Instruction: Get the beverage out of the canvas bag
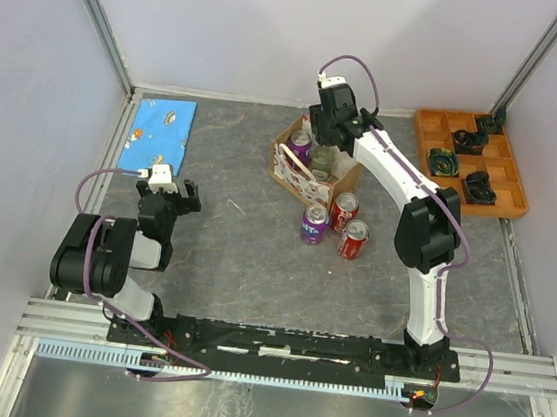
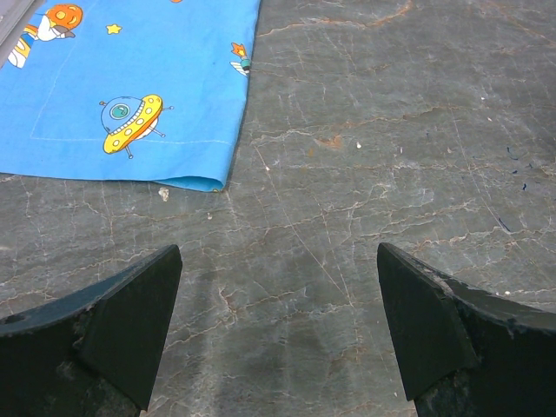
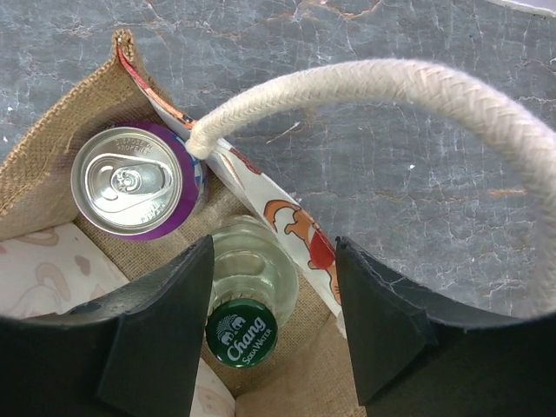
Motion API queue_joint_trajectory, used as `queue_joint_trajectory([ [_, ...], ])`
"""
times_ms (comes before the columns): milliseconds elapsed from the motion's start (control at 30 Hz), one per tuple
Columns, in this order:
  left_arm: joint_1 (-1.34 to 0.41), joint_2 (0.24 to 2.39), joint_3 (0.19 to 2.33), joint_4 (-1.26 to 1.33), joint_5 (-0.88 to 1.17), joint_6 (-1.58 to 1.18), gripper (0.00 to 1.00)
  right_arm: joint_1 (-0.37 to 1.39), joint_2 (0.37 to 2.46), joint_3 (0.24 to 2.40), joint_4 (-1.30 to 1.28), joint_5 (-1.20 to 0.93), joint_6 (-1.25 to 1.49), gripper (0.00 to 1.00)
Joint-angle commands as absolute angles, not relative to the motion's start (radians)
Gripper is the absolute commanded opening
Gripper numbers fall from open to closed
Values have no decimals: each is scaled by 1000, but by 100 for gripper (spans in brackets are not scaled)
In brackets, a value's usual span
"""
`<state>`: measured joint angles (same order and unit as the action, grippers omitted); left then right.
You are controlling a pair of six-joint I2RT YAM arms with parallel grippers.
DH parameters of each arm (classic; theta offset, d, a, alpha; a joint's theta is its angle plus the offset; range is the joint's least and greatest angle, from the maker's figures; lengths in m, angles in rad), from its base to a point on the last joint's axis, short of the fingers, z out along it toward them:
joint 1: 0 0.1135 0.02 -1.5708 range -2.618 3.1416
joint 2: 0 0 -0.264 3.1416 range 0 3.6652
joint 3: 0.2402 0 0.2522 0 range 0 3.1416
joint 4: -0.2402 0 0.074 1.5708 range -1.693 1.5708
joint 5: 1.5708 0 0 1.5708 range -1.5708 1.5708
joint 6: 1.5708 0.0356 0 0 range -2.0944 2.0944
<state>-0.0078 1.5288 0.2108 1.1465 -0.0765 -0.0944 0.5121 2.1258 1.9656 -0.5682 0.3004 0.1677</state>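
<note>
The table [image 1: 242,265] was grey and veined, enclosed by pale walls [image 1: 279,27]. One canvas bag [image 3: 48,143] stood toward its far side, holding two drinks: a purple can [image 3: 135,178] and a green-capped bottle [image 3: 256,269]. Three more stood just in front of it: a purple-labelled can [image 1: 314,223], a red can [image 1: 343,212] and a second red can [image 1: 353,239]. One blue cloth [image 1: 160,131] and one orange tray [image 1: 435,126] lay well apart. The right gripper [image 3: 274,252] was spread above the bottle, grasping nothing, with a cream handle [image 3: 391,82] arching beside it. The left gripper [image 2: 278,261] was likewise spread and empty.
</note>
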Motion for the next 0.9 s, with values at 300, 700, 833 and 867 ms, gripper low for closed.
queue_joint_trajectory([
  [300, -11, 1519, 233, 1181, -87, -26, 99, 532, 1997, 1961, -515, 275, 129, 67],
  [700, -11, 1520, 233, 1181, -88, -25, 99, 566, 1997, 1890, -494, 281, 137, 62],
  [833, -11, 1519, 233, 1181, -88, -26, 99, 566, 2014, 1881, -479, 285, 136, 61],
  [867, -11, 1519, 233, 1180, -88, -26, 99, 566, 2019, 1882, -477, 288, 134, 61],
])
